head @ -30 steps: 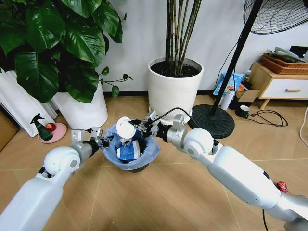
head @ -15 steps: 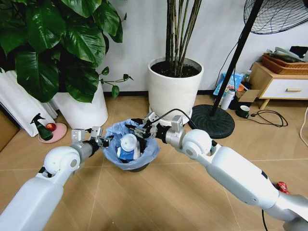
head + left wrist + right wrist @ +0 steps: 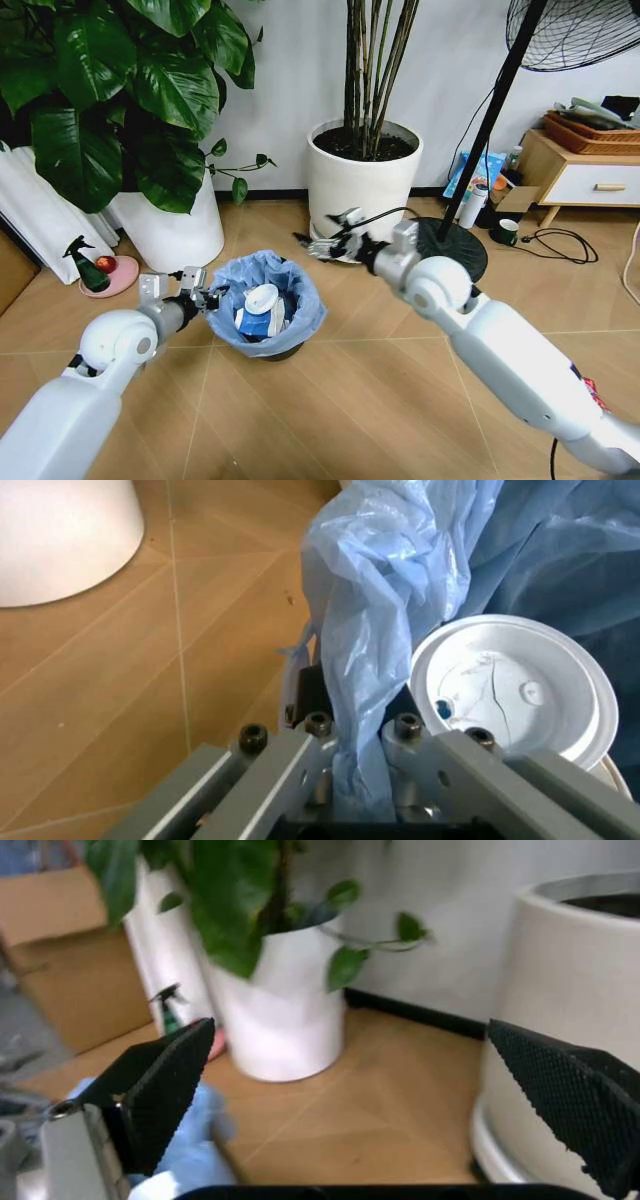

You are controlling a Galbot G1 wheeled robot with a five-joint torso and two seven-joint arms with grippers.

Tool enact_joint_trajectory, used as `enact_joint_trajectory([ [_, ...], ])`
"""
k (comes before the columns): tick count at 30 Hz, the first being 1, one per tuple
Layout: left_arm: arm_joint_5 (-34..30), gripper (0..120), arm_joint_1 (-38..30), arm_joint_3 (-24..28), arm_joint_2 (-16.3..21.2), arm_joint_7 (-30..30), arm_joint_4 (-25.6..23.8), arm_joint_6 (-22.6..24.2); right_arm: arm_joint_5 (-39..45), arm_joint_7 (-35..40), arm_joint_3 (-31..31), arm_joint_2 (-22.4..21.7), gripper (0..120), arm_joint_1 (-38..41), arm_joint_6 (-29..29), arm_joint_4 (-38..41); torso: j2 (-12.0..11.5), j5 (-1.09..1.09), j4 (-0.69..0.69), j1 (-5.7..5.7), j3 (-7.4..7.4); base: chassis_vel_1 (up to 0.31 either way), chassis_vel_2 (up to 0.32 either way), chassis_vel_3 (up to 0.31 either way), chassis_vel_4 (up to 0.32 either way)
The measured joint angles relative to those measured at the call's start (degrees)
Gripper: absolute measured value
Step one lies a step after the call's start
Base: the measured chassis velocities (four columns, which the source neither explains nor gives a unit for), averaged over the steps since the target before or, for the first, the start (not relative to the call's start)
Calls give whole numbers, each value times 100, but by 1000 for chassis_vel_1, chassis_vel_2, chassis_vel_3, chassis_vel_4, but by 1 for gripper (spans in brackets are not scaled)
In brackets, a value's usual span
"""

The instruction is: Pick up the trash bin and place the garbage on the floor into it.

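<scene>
The trash bin [image 3: 268, 338], black with a crinkled light-blue bag [image 3: 400, 577], stands on the floor [image 3: 340, 400]. My left gripper [image 3: 208, 297] is shut on its near rim, with the bag pinched between the fingers [image 3: 300, 754]. Garbage lies inside the bin: a white round lid [image 3: 262, 298] [image 3: 510, 694] on top of a blue wrapper [image 3: 254, 323]. My right gripper [image 3: 322, 246] hovers open and holding nothing behind the bin, beside the big white pot [image 3: 364, 190]. Its black pads [image 3: 165, 1091] stand wide apart. A small red scrap [image 3: 590, 386] lies by my right forearm.
A second white pot [image 3: 170, 225] with a leafy plant stands at the back left, next to a green spray bottle [image 3: 85, 265] on a pink dish. A fan base [image 3: 455, 255], cables and a low wooden cabinet [image 3: 585, 170] are at the right.
The white lid left my right gripper and dropped into the bin. That gripper then drew back from the bin toward the big pot. My left gripper kept hold of the rim.
</scene>
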Motion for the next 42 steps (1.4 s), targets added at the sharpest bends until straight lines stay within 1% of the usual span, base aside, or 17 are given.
enact_joint_trajectory([
  [1, 3, 0, 30, -21, 17, 3, -21, 0, -48, 2, 222, -22, 100, -191, -3, 65, 0, 2, 0, 0, 0, 0, 0, 0, 0],
  [2, 3, 0, 30, -21, 17, 3, -21, 0, -48, 2, 222, -22, 100, -191, -3, 65, 0, 2, 0, 0, 0, 0, 0, 0, 0],
  [5, 4, 0, 73, -46, 55, 4, -56, 0, -285, 2, 766, -44, 100, -793, 22, 251, 0, 2, -1, 0, 0, 0, 0, 0, 0],
  [6, 3, 0, 84, -47, 70, 4, -69, 0, -403, -2, 1053, -44, 100, -1121, 34, 358, 0, 3, -1, 0, 0, 0, 0, 0, 0],
  [7, 3, 0, 84, -47, 70, 4, -69, 0, -403, -2, 1053, -44, 100, -1121, 34, 358, 0, 3, -1, 0, 0, 0, 0, 0, 0],
  [10, 4, 0, 87, -32, 63, -2, -85, 0, -623, -8, 1659, -23, 100, -1764, 62, 631, 0, 1, -1, 0, 0, 0, 0, 0, 0],
  [11, 5, 0, 86, -24, 56, -5, -85, 0, -681, -7, 1791, -15, 100, -1902, 69, 695, 0, 2, -2, 0, -1, 0, 0, 0, 0],
  [12, 5, 0, 86, -24, 56, -5, -85, 0, -681, -7, 1791, -15, 100, -1902, 69, 695, 0, 2, -2, 0, -1, 0, 0, 0, 0],
  [14, 18, 0, 100, 6, 22, -11, -99, 0, -953, -8, 2166, 17, 100, -2437, 169, 914, 0, -1, -2, 0, -1, 0, 0, 0, 0],
  [17, 26, 0, 116, 10, 10, -15, -113, 0, -1059, -7, 2269, 35, 100, -2657, 213, 985, 0, 1, -2, 0, 0, 0, 0, 0, 0],
  [19, 55, 0, 199, -4, -5, -32, -172, 0, -1284, -5, 2386, 84, 100, -3097, 320, 1060, 0, 0, 0, 0, 0, 0, 0, 0, 0],
  [20, 55, 0, 199, -4, -5, -32, -172, 0, -1284, -5, 2386, 84, 100, -3097, 320, 1060, 0, 0, 0, 0, 0, 0, 0, 0, 0],
  [24, 55, 0, 236, -33, -7, -64, -225, 0, -1467, 2, 2510, 138, 100, -3549, 382, 1139, 0, 0, 0, 0, -1, 0, 0, 0, 0],
  [29, 49, 0, 254, -46, -2, -73, -252, 0, -1625, 17, 2764, 307, 100, -4051, 435, 1236, 0, 0, -1, 0, 0, 0, 0, 0, 0],
  [37, 42, 0, 255, -42, 10, -74, -267, 0, -1713, -81, 3088, 453, 100, -4376, 517, 1252, 0, -1, 0, 0, 0, 0, 0, 0, 0],
  [42, 42, 0, 266, -38, 6, -74, -281, 0, -1718, -93, 3142, 502, 100, -4419, 537, 1233, 0, 0, 0, 0, 0, 0, 0, 0, 0],
])
